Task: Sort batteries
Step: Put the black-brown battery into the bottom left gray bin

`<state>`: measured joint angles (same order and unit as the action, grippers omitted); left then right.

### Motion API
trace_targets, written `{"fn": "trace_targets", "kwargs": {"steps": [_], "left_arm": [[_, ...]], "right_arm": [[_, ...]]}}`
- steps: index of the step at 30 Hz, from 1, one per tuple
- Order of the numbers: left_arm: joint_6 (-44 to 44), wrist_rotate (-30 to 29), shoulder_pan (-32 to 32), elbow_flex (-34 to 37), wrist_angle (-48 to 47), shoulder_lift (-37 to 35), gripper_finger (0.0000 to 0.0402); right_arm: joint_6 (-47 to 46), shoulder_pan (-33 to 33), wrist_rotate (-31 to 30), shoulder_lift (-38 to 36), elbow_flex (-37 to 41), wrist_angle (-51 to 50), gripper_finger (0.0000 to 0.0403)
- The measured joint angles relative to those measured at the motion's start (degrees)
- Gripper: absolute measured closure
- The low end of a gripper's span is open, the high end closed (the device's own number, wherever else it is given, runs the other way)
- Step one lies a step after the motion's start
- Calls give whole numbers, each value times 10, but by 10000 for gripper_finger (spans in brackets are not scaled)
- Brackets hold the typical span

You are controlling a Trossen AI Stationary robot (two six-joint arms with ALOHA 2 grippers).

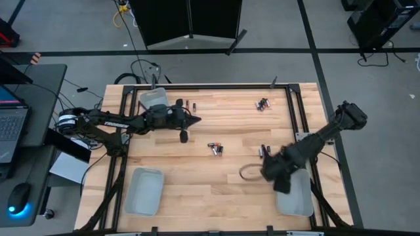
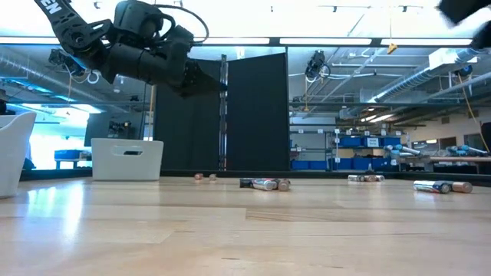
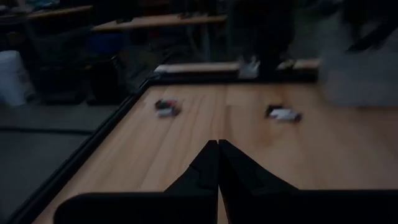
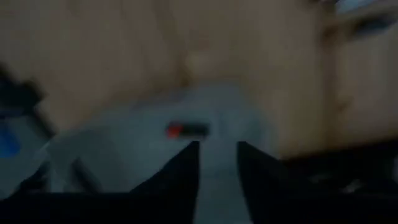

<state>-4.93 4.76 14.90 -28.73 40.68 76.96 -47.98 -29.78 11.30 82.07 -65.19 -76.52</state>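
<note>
Right hand (image 4: 214,155) over tray (image 1: 298,196) at counter (image 1: 197,190) 4 o'clock, fingers slightly parted, empty; battery (image 4: 186,130) in tray. Left hand (image 3: 218,163) pressed together, 10 o'clock.

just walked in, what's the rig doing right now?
Sorting batteries on the wooden table. The right gripper is over the near-right grey tray; its wrist view shows one dark, red-ended battery lying in that tray beyond the slightly parted jaws. The left gripper hovers at the far left with jaws shut, holding nothing, beside another tray. Loose batteries remain mid-table and at the far edge.
</note>
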Motion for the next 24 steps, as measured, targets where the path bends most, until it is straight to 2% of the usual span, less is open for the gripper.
{"fn": "trace_targets", "kwargs": {"steps": [4,6,11,16,20,24], "left_arm": [[9,38,0,0,21,0,389],[8,38,0,0,23,0,389],[9,38,0,0,21,0,389],[8,38,0,0,18,0,389],[8,37,0,0,8,0,389],[7,35,0,0,2,0,389]], "right_arm": [[124,99,-68,0,22,22,376],[166,161,-109,0,34,35,392],[218,336,-182,0,61,83,358],[266,495,-217,0,89,200,331],[282,582,-218,0,116,280,308],[277,631,-215,0,144,322,276]]}}
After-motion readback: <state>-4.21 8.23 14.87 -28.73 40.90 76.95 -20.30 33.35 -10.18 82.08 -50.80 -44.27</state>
